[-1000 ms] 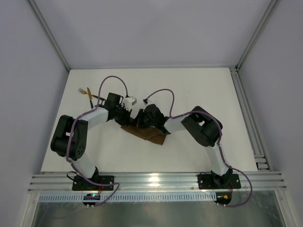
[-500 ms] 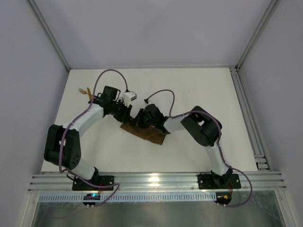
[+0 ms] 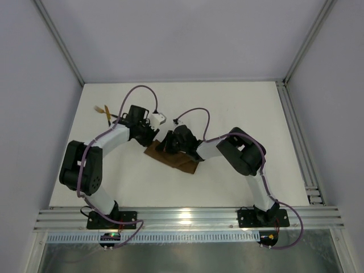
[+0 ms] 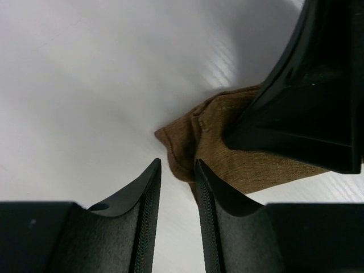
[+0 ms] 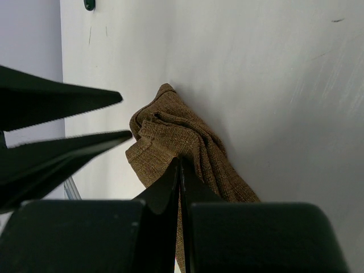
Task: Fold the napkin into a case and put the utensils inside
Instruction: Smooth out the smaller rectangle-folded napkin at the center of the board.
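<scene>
The folded napkin (image 3: 179, 161) lies mid-counter (image 3: 239, 108), long axis far-left to near-right, its far-left corner just ahead of the narrowly parted, empty left fingers (image 4: 145, 216), while the closed right fingers (image 5: 164, 192) press on it.

The napkin (image 5: 187, 145) is coarse woven cloth; the table (image 5: 273, 85) smooth.

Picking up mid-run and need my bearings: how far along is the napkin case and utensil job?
Done: the napkin lies folded into a narrow strip. In hand: the right gripper is shut with its tips on the cloth; the left gripper, slightly open, sits at the strip's end. Left: the utensils lie apart at far left, not yet inside the cloth.
</scene>
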Motion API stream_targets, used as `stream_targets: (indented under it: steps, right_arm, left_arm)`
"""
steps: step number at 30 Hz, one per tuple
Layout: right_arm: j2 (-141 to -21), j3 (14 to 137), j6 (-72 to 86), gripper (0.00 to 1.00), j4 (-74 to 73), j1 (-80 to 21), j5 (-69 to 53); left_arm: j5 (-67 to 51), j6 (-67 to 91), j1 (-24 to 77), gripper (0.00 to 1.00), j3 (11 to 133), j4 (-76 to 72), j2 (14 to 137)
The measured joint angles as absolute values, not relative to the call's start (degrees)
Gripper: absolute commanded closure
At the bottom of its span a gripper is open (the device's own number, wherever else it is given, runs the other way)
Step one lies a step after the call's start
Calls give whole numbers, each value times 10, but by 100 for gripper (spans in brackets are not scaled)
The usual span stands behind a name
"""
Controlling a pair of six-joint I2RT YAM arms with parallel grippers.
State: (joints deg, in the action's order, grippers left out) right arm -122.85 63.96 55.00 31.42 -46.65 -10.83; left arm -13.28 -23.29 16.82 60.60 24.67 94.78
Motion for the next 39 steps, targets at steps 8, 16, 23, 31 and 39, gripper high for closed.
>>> stream_targets:
  steps: [8, 16, 23, 31, 39]
  right_arm:
    - [-1229, 640, 548, 97, 317, -466, -110]
    - [-1229, 640, 546, 97, 317, -465, -114]
    - [-1230, 655, 519, 97, 296, -463, -126]
    - [-1231, 683, 471, 97, 258, -463, -129]
    - [-1258, 709, 485, 97, 271, -456, -142]
  left_arm:
    - [-110, -270, 194, 71, 595, 218, 960]
    - [-68, -275, 204, 75, 593, 186, 992]
    - [-85, -260, 206, 100, 579, 167, 995]
    - [-92, -227, 205, 100, 559, 145, 980]
    - [-105, -203, 204, 100, 559, 149, 979]
